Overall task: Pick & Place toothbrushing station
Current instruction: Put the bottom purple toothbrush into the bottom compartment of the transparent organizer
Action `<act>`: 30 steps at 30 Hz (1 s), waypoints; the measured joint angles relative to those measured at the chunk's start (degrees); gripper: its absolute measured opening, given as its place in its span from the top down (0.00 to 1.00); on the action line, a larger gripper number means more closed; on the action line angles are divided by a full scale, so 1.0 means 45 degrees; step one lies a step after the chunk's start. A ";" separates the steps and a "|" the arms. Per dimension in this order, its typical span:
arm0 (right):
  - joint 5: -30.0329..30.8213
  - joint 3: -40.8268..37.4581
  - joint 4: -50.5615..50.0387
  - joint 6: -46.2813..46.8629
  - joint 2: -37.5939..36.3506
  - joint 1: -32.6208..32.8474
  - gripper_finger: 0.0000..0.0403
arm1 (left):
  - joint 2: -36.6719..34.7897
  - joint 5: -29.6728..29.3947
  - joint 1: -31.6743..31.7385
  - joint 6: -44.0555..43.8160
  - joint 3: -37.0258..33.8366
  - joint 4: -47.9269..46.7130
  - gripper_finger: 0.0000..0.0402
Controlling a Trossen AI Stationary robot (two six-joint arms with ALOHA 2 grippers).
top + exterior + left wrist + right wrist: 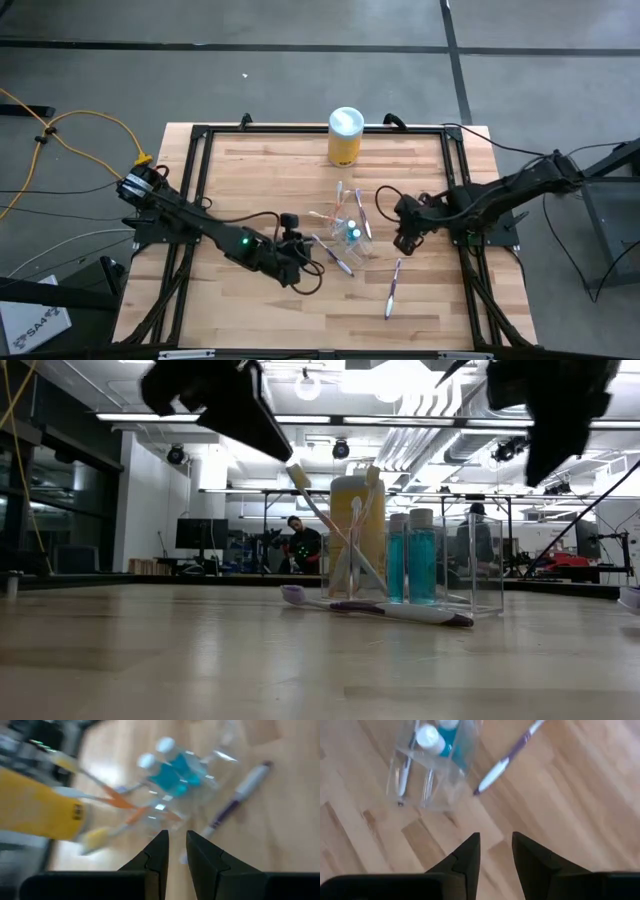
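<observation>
A small clear plastic cup (350, 232) stands upright near the table's middle, with two blue tubes (410, 555) and several toothbrushes (335, 530) leaning against its rim. A purple toothbrush (338, 260) lies flat on the wood just in front of the cup (470, 575). Another toothbrush (392, 288) lies nearer the table's front edge. My left gripper (310, 255) hovers left of the cup, tilted down toward it, its fingers (159, 851) a narrow gap apart with nothing between them. My right gripper (403, 243) hovers right of the cup, pointing steeply down, open and empty (496, 851).
A yellow canister with a white lid (345, 137) stands at the table's far edge, behind the cup. A black frame (200, 150) runs around the tabletop. Bare wood lies to the left and along the near edge.
</observation>
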 joint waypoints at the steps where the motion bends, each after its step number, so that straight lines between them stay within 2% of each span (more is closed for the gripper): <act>1: -0.0009 0.0000 -0.0155 0.0535 -0.0005 0.0211 0.74 | 0.0000 0.0485 0.0000 -0.0092 0.0000 -0.0034 0.85; 5: 0.0118 0.0000 -0.0740 0.2901 -0.0002 0.0979 0.75 | 0.0000 0.1374 -0.0105 0.0240 0.0000 -0.0019 0.85; 11: -0.0123 0.0000 -0.1158 0.7972 0.0175 0.2458 0.75 | 0.0000 0.1302 -0.0228 0.0924 0.0000 -0.0023 0.85; 15: -0.0304 0.0000 -0.1154 1.0347 0.0852 0.3538 0.75 | 0.0000 0.1267 -0.0231 0.1075 0.0000 -0.0110 0.85; 21: -0.0931 0.0000 -0.0681 1.2435 0.2444 0.4705 0.75 | 0.0000 0.1271 -0.0521 0.0954 0.0000 -0.0630 0.85; 30: -0.0555 0.0000 0.2049 1.3698 0.4075 0.5103 0.75 | 0.0000 0.1642 -0.0822 0.0776 -0.0005 -0.1116 0.85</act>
